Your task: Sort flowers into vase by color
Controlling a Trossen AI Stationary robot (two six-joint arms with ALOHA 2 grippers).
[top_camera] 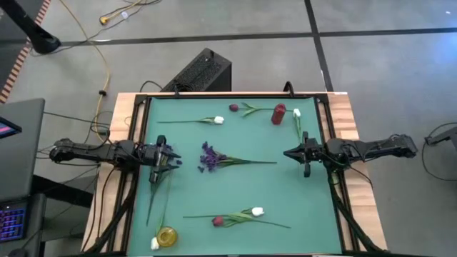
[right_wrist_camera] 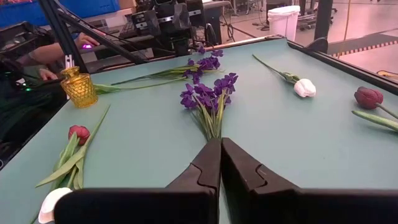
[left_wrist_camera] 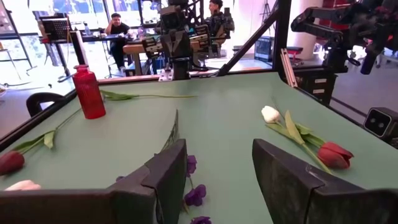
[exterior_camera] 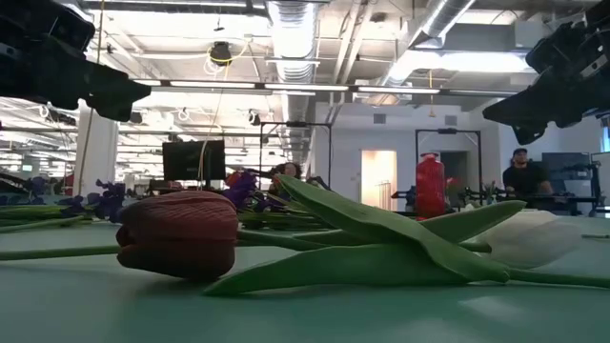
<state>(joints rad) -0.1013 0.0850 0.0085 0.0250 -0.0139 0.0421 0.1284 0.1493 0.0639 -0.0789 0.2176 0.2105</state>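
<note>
On the green table mat (top_camera: pixel 285 193), the long-stemmed artificial flowers lie loose and spread out, though some touch or cross, most likely so that each can be taken singly.

In the high view, a white tulip (top_camera: pixel 218 120) lies in the upper middle. A dark red bud (top_camera: pixel 233 108) lies just beside the small red vase (top_camera: pixel 278 114). Another white tulip (top_camera: pixel 297 113) lies right of that vase. A bushy purple sprig (top_camera: pixel 210 158) lies at the centre. A red bud (top_camera: pixel 218 221) and a white tulip (top_camera: pixel 257 211) lie side by side at lower centre. The amber glass vase (top_camera: pixel 166 236) stands at lower left with a white head (top_camera: pixel 155 244) just beside it.

The left gripper (top_camera: pixel 166 158) sits at middle left. Its fingers (left_wrist_camera: pixel 166 174) are apart, with purple petals (left_wrist_camera: pixel 194 195) showing between them in its wrist view. Whether it has hold of a stem, I cannot tell.

The right gripper (top_camera: pixel 294 153) waits at middle right with its fingers (right_wrist_camera: pixel 202 171) pressed together on nothing. It points toward the purple sprig (right_wrist_camera: pixel 208 93).

Sorting looks barely begun. No flower stands in either vase.
</note>
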